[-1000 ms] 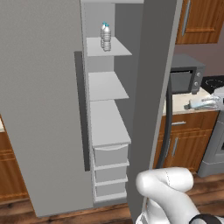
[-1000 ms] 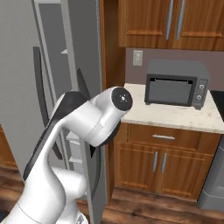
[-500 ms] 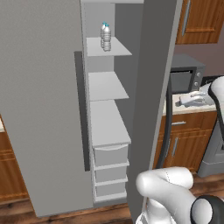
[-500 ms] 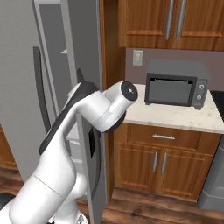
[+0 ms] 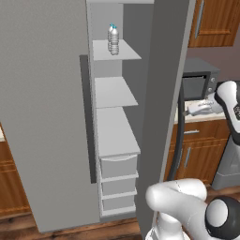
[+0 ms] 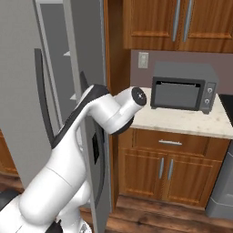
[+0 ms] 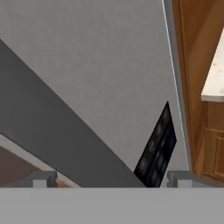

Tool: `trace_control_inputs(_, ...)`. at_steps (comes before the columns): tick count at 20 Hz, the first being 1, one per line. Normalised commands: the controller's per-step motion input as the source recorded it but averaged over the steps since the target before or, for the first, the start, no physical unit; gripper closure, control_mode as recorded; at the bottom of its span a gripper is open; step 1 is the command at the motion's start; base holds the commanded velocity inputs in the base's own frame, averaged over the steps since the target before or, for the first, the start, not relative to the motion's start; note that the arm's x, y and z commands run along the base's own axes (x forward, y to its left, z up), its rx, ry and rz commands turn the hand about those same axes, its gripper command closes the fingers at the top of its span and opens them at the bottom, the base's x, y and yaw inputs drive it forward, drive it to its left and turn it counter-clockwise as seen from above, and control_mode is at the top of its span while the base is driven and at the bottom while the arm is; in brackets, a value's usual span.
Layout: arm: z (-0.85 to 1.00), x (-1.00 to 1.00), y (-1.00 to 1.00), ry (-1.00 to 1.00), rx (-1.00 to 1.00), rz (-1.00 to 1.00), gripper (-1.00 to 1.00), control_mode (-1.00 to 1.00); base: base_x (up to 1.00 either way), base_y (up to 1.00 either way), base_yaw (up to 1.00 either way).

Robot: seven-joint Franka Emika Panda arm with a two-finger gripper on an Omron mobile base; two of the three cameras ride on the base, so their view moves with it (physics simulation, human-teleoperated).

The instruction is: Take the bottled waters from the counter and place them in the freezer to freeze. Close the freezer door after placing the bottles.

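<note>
Over the last second the arm has swung its upper links further right, toward the counter (image 6: 182,122); the freezer contents have not shifted. The gripper (image 7: 111,178) stands with its jaws spread wide and nothing between them, facing the grey fridge door that carries the black dispenser panel (image 7: 156,151). The freezer door (image 5: 42,112) stands open. 2 bottled waters (image 5: 113,39) stand upright, touching, on the top shelf of the freezer (image 5: 115,93). A dark microwave (image 6: 183,86) sits on the counter.
</note>
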Motion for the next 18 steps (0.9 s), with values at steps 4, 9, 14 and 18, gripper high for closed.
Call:
trace_control_inputs(4, -0.23, 0.37, 0.09, 0.0, 0.0, 0.04, -1.0, -1.0, 0.0, 0.0, 0.0)
trace_control_inputs(9, -0.18, 0.29, 0.29, 0.0, 0.0, 0.01, -1.0, -1.0, 0.0, 0.0, 0.0)
trace_control_inputs(14, -0.07, 0.15, 0.51, 0.0, 0.0, 0.0, -1.0, -1.0, 0.0, 0.0, 0.0)
trace_control_inputs(18, 0.0, 0.02, 0.79, 0.0, -0.02, 0.0, -1.0, -1.0, 0.0, 0.0, 0.0)
